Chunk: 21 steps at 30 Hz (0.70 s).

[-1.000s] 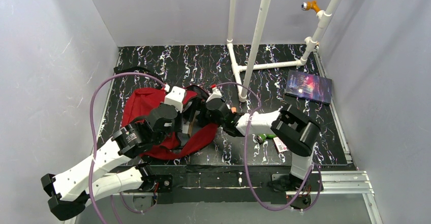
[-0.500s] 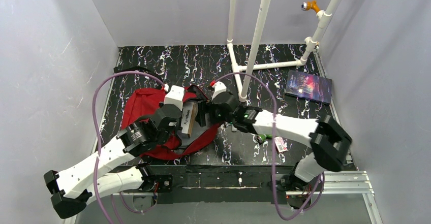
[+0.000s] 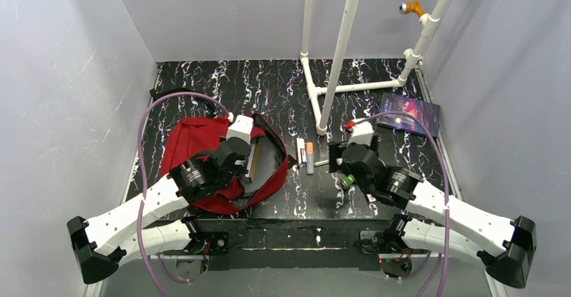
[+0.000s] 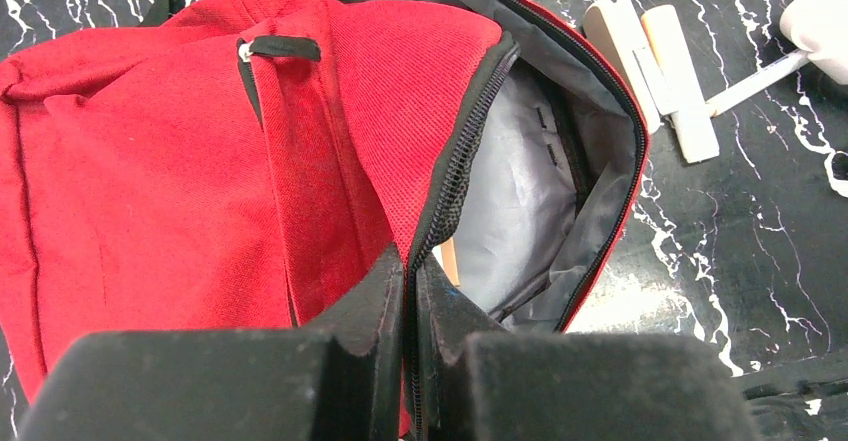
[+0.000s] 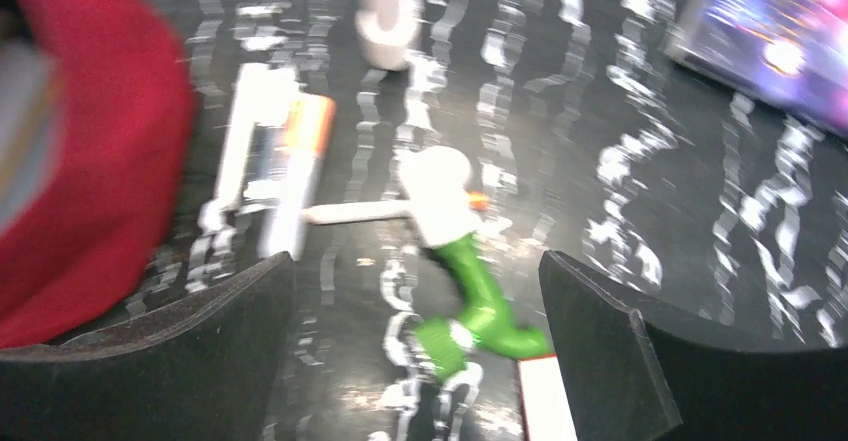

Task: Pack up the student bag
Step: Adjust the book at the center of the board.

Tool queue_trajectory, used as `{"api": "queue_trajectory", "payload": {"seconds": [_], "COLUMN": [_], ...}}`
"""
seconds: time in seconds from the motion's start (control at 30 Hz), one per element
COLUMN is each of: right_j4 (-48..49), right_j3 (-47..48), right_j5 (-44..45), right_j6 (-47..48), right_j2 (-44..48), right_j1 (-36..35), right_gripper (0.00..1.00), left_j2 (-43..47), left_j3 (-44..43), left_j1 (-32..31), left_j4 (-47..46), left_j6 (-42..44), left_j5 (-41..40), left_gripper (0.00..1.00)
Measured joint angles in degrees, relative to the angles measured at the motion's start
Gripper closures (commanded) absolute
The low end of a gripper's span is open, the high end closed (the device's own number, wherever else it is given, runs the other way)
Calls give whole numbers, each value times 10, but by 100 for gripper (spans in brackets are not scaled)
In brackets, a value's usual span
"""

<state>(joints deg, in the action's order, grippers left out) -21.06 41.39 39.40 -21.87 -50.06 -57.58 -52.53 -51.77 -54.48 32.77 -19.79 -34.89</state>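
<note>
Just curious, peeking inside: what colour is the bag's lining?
Grey lining inside the red student bag, clearest in the left wrist view.

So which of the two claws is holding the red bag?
The left claw, pinched shut on the zipper edge of the student bag; the right claw hangs wide open, empty.

Top camera looks down; close wrist cameras share the student bag (image 4: 150, 161).

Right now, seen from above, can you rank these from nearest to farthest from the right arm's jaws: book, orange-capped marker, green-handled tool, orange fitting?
1. Green-handled tool: just beneath, toward the near edge.
2. Orange-capped marker: to the left, mid-table.
3. Book: back right of the table.
4. Orange fitting: high up, far back right.
</note>
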Motion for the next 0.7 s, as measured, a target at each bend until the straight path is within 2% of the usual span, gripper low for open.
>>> {"api": "queue_trajectory", "payload": {"seconds": [0.13, 0.2, 0.33, 0.4, 0.47, 0.53, 0.6, 0.7], "right_j4": [-61, -62, -14, 11, 31, 47, 66, 78], "right_j3": [-43, -49, -50, -38, -7, 41, 94, 137], "right_j5": [80, 76, -14, -84, -148, -191, -217, -217], "right_j6": [-74, -92, -95, -101, -112, -119, -119, -104], "right_j2": [46, 45, -12, -77, -175, -276, -358, -398], "right_j1": [62, 149, 393, 511, 595, 630, 634, 632], "right_gripper": [2, 2, 2, 3, 2, 2, 2, 2], "left_j2": [1, 1, 1, 1, 0, -3, -9, -17], "left_j3": [6, 6, 6, 6, 6, 6, 5, 5], "left_j1": [0, 0, 0, 0, 0, 0, 0, 0], "left_j4": [-5, -7, -8, -8, -9, -9, -8, -8], "left_j6": [-4, -4, -4, -4, -6, -8, -13, -18], "left_j5": [9, 14, 30, 42, 57, 69, 82, 102], "left_gripper": [100, 100, 100, 100, 100, 100, 100, 100]}}
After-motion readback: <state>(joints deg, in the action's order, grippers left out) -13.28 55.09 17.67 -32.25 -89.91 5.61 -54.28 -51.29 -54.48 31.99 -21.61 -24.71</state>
